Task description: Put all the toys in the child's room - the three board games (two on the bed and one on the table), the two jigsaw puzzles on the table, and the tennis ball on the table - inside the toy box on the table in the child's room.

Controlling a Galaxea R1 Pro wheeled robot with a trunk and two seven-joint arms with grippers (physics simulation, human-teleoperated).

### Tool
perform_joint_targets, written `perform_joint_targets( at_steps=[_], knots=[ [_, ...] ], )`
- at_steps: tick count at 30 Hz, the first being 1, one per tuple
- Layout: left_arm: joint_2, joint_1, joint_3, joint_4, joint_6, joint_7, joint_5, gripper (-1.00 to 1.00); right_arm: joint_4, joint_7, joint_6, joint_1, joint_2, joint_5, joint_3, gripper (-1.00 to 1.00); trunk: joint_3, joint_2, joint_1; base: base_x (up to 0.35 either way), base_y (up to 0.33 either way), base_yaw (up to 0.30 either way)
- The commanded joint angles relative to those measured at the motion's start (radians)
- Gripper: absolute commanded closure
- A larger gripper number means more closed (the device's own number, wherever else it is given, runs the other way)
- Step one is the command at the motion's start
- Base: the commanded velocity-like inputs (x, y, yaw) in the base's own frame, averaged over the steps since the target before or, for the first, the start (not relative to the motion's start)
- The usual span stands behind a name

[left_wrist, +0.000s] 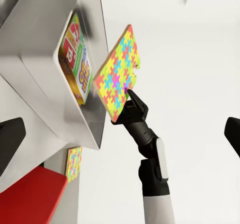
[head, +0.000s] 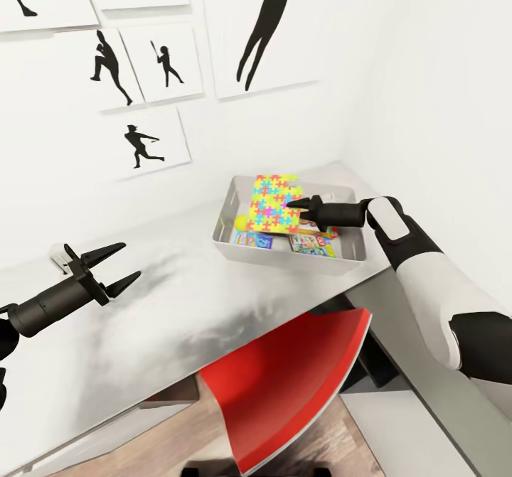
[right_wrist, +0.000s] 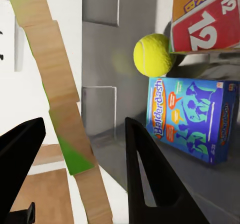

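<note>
The grey toy box (head: 226, 229) stands at the table's far right corner. Inside it lie a yellow tennis ball (right_wrist: 152, 55), a blue board game (right_wrist: 192, 118) and a red board game (right_wrist: 207, 16). My right gripper (head: 293, 205) is shut on the edge of a colourful jigsaw puzzle (head: 270, 200) and holds it upright and tilted over the box. From the right wrist the puzzle's wooden edge (right_wrist: 60, 99) runs between the two black fingers. In the left wrist view the puzzle (left_wrist: 117, 74) is held over the box's open top. My left gripper (head: 128, 264) hovers open over the table's left part.
The grey table (head: 178, 306) runs along a white wall with silhouette pictures (head: 149, 143). A red chair (head: 291, 377) is pushed under the table's front edge, below the box. A white wall closes the right side.
</note>
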Motion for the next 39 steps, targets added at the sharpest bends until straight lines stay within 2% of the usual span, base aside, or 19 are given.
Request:
perform_joint_targets(
  at_steps=[1,8,19,25,39],
  knots=[
    [0.000,-0.001,0.001,-0.001,0.003,0.010,0.010,-1.00,0.000,0.010,0.000,-0.001,-0.001,0.009,0.002,1.00,-0.001,-0.002,0.001,0.000,0.090,0.000],
    [0.000,-0.001,0.002,-0.001,0.003,0.010,0.010,-1.00,0.002,0.004,-0.001,-0.001,-0.001,0.010,-0.003,1.00,-0.001,-0.002,0.001,0.000,0.044,0.000],
    [-0.001,-0.001,0.002,-0.001,0.002,0.012,0.010,-1.00,0.037,-0.046,-0.001,-0.022,-0.001,0.008,-0.007,1.00,-0.001,-0.002,0.001,0.000,0.008,0.000],
    [-0.002,-0.001,-0.001,0.000,0.002,0.016,0.008,-1.00,0.094,-0.055,-0.013,-0.063,0.006,0.005,-0.006,1.00,-0.001,-0.002,0.001,0.000,0.001,0.000],
    [-0.003,-0.001,-0.006,0.003,0.002,0.018,0.002,-1.00,0.100,-0.103,-0.034,-0.085,0.033,0.004,-0.006,1.00,-0.012,-0.002,0.001,0.000,0.000,0.053]
  ],
)
